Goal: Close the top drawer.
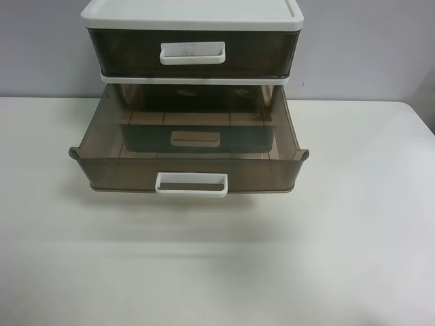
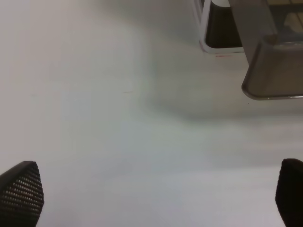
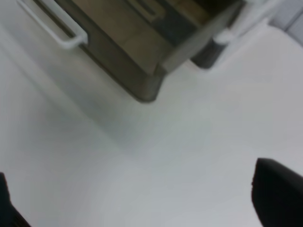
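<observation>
The top drawer (image 1: 122, 51) is smoky-brown with a scuffed white loop handle (image 1: 192, 52). It sits flush in the white-topped cabinet (image 1: 190, 13). The matching drawer below it (image 1: 187, 170), with a clean white handle (image 1: 191, 184), is pulled far out over the table. My right gripper (image 3: 142, 203) is open and empty above the table, off one front corner of the pulled-out drawer (image 3: 147, 90). My left gripper (image 2: 156, 196) is open and empty off its other front corner (image 2: 274, 71). Neither arm shows in the exterior high view.
A third drawer's handle (image 1: 195, 139) shows through the floor of the pulled-out drawer. The cabinet stands at the back of a white table (image 1: 217, 272), against a grey wall. The table's edge runs at the exterior high view's right (image 1: 425, 125).
</observation>
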Robot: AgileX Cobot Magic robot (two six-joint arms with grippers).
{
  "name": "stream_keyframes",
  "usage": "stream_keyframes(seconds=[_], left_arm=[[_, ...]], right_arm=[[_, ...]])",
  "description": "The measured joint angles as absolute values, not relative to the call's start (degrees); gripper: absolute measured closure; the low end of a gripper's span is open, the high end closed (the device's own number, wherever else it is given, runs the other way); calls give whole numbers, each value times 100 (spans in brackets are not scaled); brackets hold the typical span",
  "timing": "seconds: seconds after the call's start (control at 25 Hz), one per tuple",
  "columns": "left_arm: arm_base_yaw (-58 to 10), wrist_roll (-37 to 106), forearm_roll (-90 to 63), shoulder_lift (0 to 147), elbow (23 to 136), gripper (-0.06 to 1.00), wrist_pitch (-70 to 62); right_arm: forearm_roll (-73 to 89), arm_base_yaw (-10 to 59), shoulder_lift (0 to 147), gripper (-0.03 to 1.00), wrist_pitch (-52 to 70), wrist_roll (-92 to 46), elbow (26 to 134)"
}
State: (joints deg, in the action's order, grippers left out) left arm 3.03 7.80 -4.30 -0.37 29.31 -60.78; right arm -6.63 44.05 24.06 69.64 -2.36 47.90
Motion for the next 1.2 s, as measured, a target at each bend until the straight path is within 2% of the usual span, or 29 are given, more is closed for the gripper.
stream_keyframes(seconds=[0.28, 0.48, 1.2], left_arm=[[303, 780, -430, -37, 2931, -5, -6078], [303, 780, -430, -37, 2931, -5, -6078], [303, 780, -430, -37, 2931, -5, -6078]], right_arm=[[-240, 1561, 1215, -3, 6498, -118, 3409], [-84, 403, 36, -3, 6205, -234, 2915], [-77, 226, -13, -3, 6154, -248, 2897]])
